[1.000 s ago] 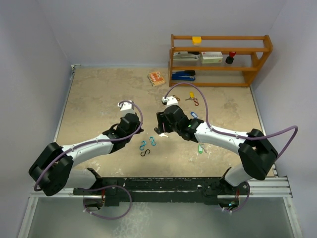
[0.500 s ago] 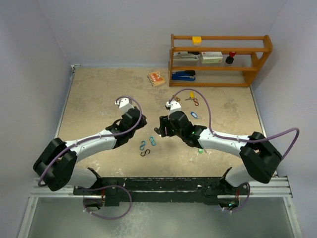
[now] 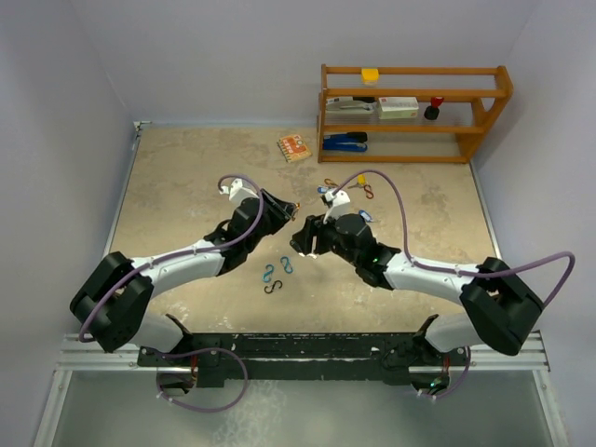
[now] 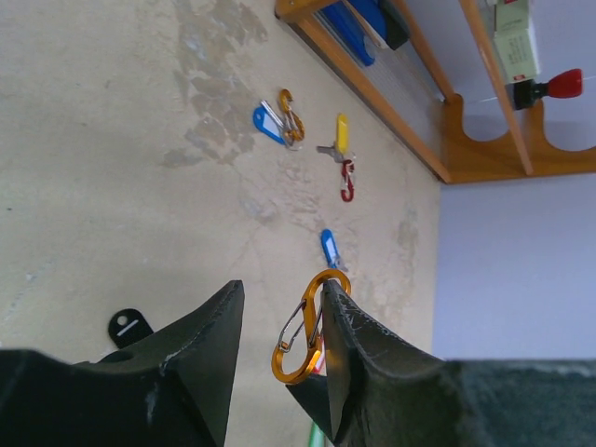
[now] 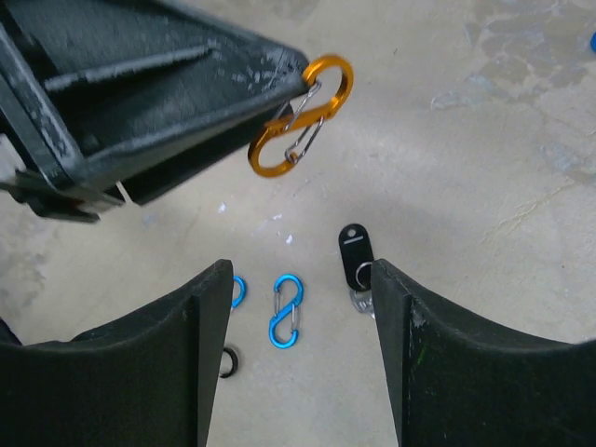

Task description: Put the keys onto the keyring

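My left gripper (image 3: 290,209) carries an orange S-shaped clip (image 4: 309,328) at its fingertips. The clip lies against one finger (image 4: 358,349), with a small gap to the other. My right gripper (image 3: 300,244) is open and empty. It faces the clip (image 5: 300,116) and hovers over a black-tagged key (image 5: 355,253) and a blue S-clip (image 5: 285,310). Farther off lie a blue-tagged key (image 4: 269,122) beside another orange clip, a yellow-tagged key (image 4: 342,135) by a red clip (image 4: 347,180), and another blue-tagged key (image 4: 329,249).
Blue (image 3: 287,264), teal (image 3: 267,272) and black (image 3: 271,287) S-clips lie between the arms. A wooden shelf (image 3: 414,140) holding staplers and boxes stands at the back right. A small orange spiral notebook lies left of the shelf. Walls close in the table.
My left gripper has swung right and away from the bases, carrying the orange clip toward the right gripper. The right arm has shifted right and lower in the top view.
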